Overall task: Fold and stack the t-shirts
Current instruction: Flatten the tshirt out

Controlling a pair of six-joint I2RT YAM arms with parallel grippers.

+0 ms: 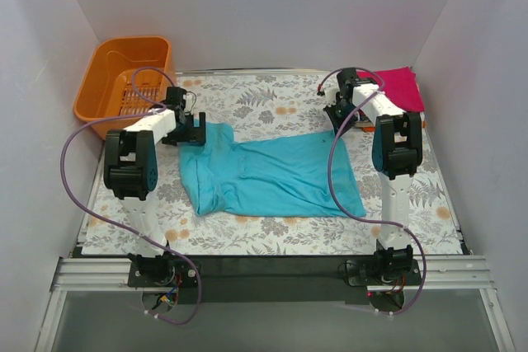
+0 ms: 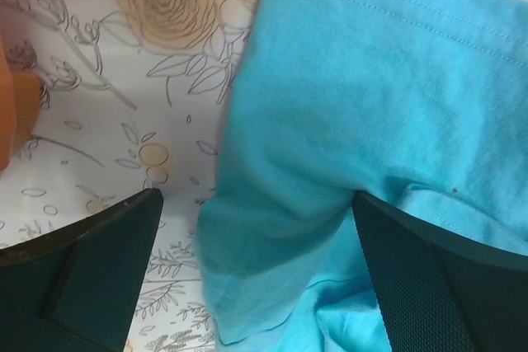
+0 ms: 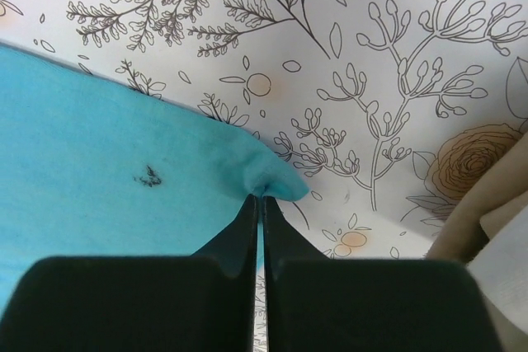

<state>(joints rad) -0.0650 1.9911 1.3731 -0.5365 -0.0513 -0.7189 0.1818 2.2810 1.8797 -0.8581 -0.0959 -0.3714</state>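
Note:
A teal t-shirt (image 1: 268, 175) lies spread and rumpled in the middle of the floral table. My left gripper (image 1: 198, 128) is open over the shirt's far left corner; in the left wrist view the teal cloth (image 2: 371, 121) lies between the two wide-apart fingers (image 2: 99, 269). My right gripper (image 1: 341, 121) is shut on the shirt's far right corner; the right wrist view shows the fingertips pinching a teal tip (image 3: 268, 179). A folded magenta-pink shirt (image 1: 400, 86) lies at the far right, behind the right arm.
An orange plastic basket (image 1: 124, 76) stands at the far left corner. White walls close in the table on three sides. A beige and white edge (image 3: 495, 228) shows at the right of the right wrist view.

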